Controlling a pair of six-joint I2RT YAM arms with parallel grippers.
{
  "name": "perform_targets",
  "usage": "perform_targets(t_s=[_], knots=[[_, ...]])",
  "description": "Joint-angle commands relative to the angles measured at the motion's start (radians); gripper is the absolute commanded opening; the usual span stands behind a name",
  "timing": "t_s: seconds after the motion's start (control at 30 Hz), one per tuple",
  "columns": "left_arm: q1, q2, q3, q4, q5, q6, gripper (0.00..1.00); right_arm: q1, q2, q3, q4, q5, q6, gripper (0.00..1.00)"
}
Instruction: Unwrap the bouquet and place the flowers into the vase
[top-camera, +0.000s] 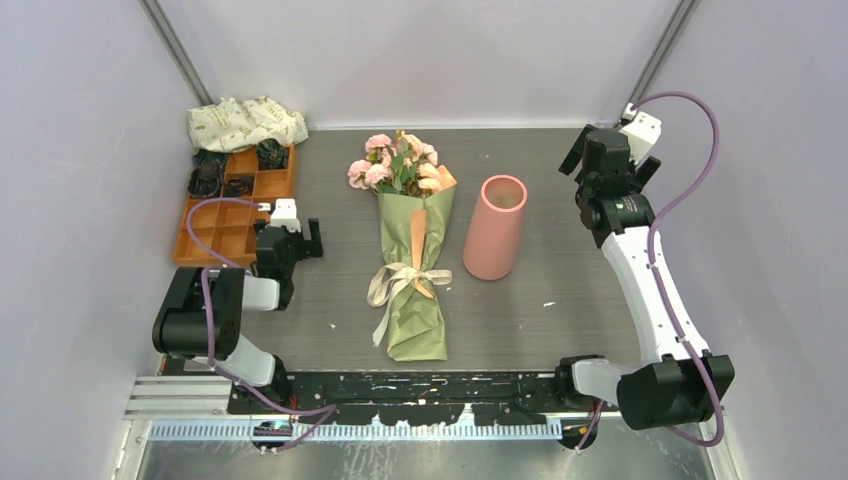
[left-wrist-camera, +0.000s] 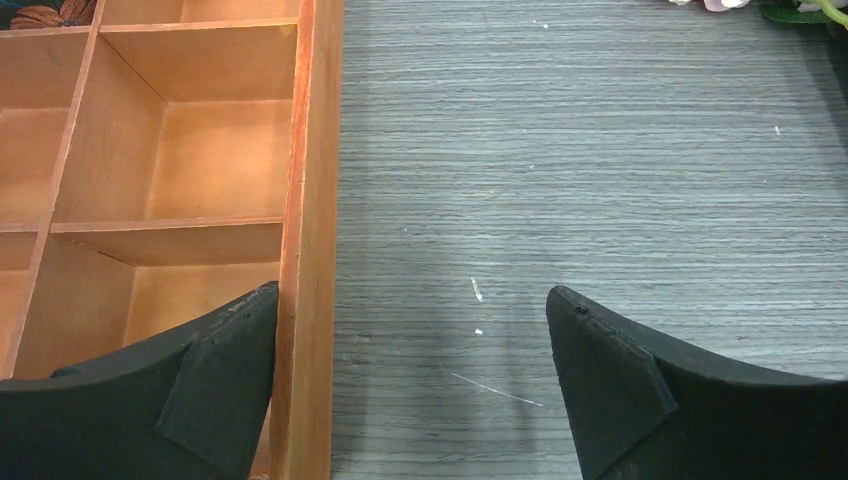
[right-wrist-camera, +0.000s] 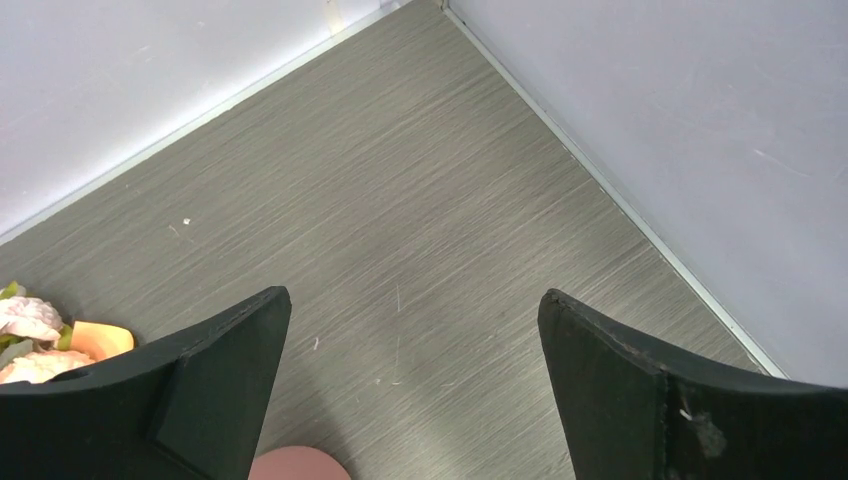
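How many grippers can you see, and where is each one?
2. The left gripper hangs open over the orange tray's right wall. The right gripper hangs open near the table's far right corner, beyond the vase. Neither is hidden.

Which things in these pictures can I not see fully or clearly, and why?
Top view: the stems of the bouquet are hidden by its paper.
Top view: the dark items in the tray are too small to identify.
Right wrist view: the vase is cut off by the bottom edge; only a sliver shows.
Left wrist view: the bouquet is cut off by the top edge.
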Motion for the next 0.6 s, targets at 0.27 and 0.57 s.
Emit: perform_targets(t_s=[0.27,0.57], knots=[[-0.158,-0.458,0.271,-0.473,-0.091,0.013,1.0,-0.003,-0.161,0.096,-0.005,-0.084,-0.028,1.0],[-0.176,-0.592,0.941,-1.068,0.242,-0.345,1.0,-0.002,-0.263,0.231,-0.029,-0.413,0.105,0.99]])
